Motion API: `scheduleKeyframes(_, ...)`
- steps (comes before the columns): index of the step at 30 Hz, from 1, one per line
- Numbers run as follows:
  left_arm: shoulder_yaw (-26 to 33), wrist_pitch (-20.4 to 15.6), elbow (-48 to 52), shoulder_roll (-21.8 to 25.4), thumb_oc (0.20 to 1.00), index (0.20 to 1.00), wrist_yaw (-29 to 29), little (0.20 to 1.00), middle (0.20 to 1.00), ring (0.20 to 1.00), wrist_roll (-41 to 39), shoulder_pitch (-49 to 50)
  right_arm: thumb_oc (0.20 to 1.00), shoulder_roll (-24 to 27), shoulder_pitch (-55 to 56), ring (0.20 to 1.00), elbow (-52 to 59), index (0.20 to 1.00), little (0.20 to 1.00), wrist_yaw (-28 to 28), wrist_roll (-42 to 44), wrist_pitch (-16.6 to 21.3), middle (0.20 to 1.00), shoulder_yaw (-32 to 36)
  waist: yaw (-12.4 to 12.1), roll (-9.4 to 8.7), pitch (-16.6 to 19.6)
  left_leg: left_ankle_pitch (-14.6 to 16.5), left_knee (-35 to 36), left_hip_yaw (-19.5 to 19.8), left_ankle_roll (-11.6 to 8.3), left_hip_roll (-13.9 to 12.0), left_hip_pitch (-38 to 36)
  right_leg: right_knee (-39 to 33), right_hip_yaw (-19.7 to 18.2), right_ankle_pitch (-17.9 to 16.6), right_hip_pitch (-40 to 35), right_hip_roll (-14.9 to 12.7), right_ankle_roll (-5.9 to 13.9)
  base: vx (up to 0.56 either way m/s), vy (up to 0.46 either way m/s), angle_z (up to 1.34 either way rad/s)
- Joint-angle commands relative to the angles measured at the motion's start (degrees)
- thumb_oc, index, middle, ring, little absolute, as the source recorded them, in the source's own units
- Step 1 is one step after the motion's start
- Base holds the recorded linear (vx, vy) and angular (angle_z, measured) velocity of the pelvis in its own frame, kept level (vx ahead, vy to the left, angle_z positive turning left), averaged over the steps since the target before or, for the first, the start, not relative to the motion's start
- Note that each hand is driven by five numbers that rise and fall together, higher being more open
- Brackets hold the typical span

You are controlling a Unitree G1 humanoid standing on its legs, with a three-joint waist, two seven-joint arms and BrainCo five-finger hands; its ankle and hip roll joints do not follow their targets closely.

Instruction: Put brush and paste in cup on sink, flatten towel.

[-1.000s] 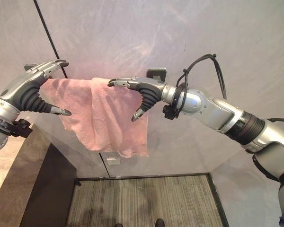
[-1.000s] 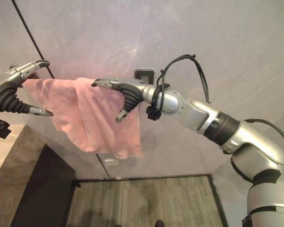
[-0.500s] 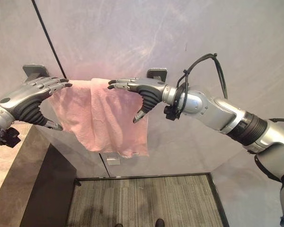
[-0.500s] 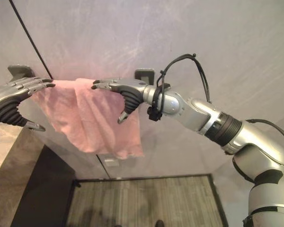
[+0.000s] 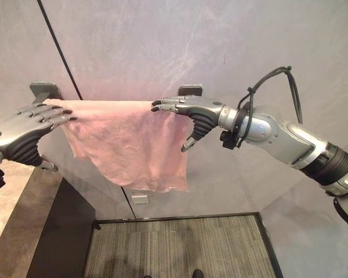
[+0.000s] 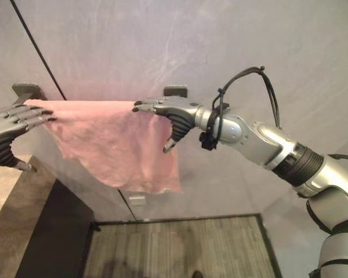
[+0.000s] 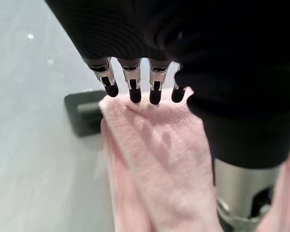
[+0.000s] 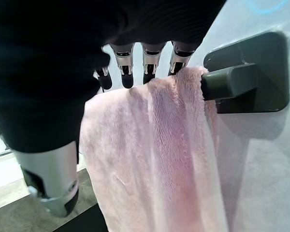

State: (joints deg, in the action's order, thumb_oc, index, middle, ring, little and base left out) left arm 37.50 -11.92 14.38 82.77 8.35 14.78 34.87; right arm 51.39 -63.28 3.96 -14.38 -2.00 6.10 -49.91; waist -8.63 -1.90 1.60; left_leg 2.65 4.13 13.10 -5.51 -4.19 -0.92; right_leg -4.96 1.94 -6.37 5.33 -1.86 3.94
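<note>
A pink terry-cloth towel is seen draped over a wall-mounted rail between two dark grey brackets. Left hand and right hand are laid on its top edge, fingers straight, thumbs clear.

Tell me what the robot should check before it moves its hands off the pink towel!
1. Towel spread along the rail: ok, it reaches both brackets.
2. Left hand fingers straight on the towel's top edge near the left bracket: ok.
3. Right hand fingers straight on the top edge by the right bracket: ok.
4. Bottom edge level: not ok, it slants lower toward the right.
5. Brush and paste in the cup: cannot tell.
</note>
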Motion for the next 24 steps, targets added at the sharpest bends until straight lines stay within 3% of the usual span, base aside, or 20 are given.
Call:
scheduleKeyframes(1,2.6,1.5,-3.6,1.8,1.0,1.0,-0.3,1.0,1.0,1.0,2.0,1.2,1.0,1.3,2.8,1.0,1.1,1.0,1.0,-2.1,-1.7,1.1,1.0,-0.3,0.7,-2.22,1.9,0.7,0.9,-1.4,3.81,0.4,1.6,0.0,4.2,4.8,-2.9,-6.2,4.52,0.0,0.0,0.0)
scheduleKeyframes(16,-3.2,0.8,-2.3,-2.5,1.0,1.0,-6.3,1.0,1.0,1.0,0.4,-8.3,1.0,0.1,5.5,1.0,7.6,1.0,1.0,4.7,-2.8,4.7,1.0,8.0,0.3,-2.42,2.2,0.9,0.9,-0.7,4.0,0.5,1.4,0.0,5.0,5.1,-3.5,-6.3,4.32,0.0,0.0,0.0)
scheduleKeyframes(20,-1.1,0.5,0.5,-3.4,1.0,1.0,-8.7,1.0,1.0,1.0,-0.4,-9.3,1.0,0.2,6.7,1.0,12.1,1.0,1.0,7.7,-3.2,6.2,1.0,12.7,-0.2,-2.24,2.4,1.0,0.9,-0.5,4.14,0.6,1.2,0.0,5.1,5.0,-3.7,-6.3,4.34,0.0,0.0,0.0)
scheduleKeyframes(24,4.6,0.4,3.4,-3.9,1.0,1.0,-11.0,1.0,1.0,1.0,-0.7,-6.3,1.0,-0.4,8.0,1.0,15.0,1.0,1.0,10.1,-3.6,7.0,1.0,16.3,-0.8,-2.11,2.6,1.2,0.9,-0.9,4.31,0.5,0.8,0.0,4.7,5.0,-3.7,-6.3,4.42,0.0,0.002,-0.01)
